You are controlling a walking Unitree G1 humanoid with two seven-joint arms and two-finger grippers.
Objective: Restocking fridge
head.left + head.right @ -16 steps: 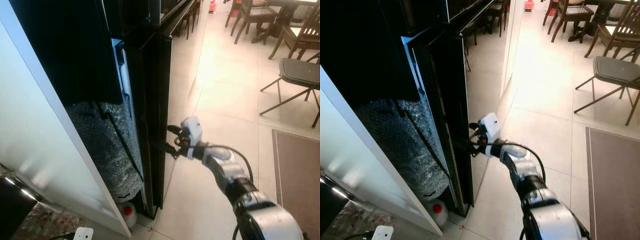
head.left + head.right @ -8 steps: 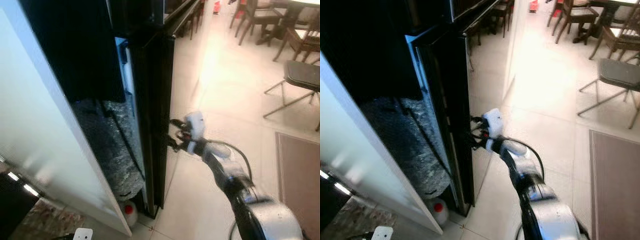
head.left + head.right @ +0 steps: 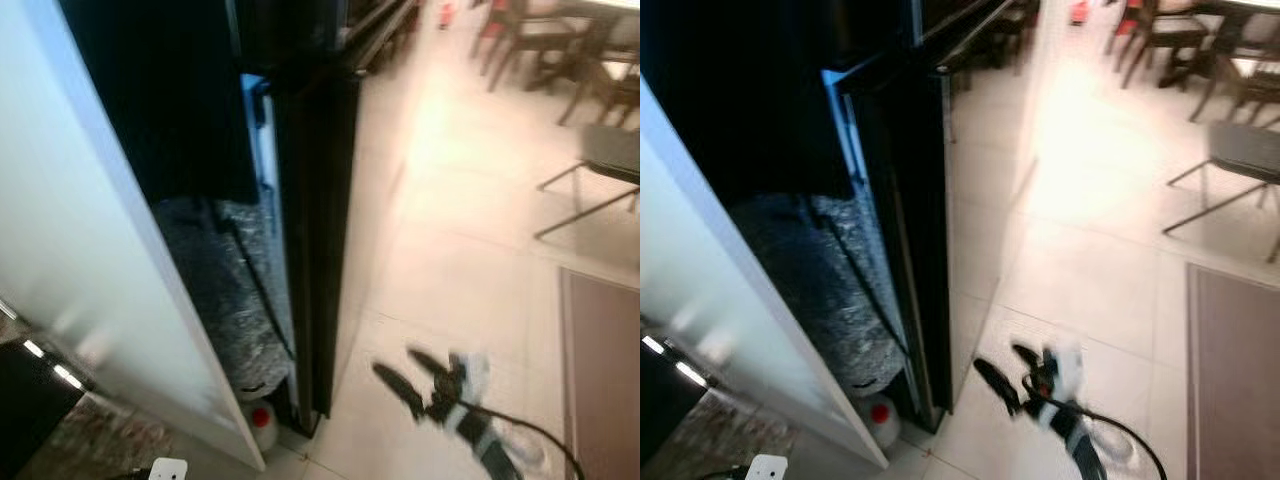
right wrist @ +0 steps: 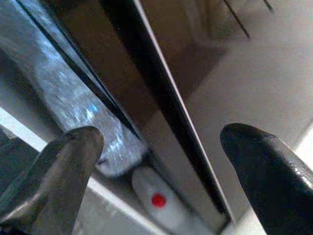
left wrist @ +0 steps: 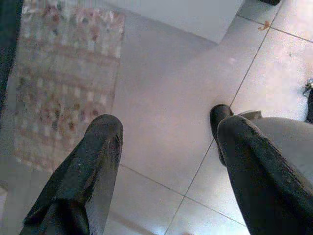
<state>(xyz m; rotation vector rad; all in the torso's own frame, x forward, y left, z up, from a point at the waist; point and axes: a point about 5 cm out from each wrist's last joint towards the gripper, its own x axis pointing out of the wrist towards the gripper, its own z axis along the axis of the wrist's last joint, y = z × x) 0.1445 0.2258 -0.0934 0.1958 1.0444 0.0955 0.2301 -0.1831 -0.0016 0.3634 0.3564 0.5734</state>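
Your right tool (image 3: 420, 378) hangs wide open and empty, low above the floor, apart from the fridge door (image 3: 320, 230). Swing up carelessly and its fingers could strike the door's edge.

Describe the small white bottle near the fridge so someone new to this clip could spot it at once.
Start at the tall black fridge and follow its edge down to the floor. Beside the silvery bubble-wrapped bundle behind it, in the gap by the white panel, sits the bottle. Its red cap sets it apart.
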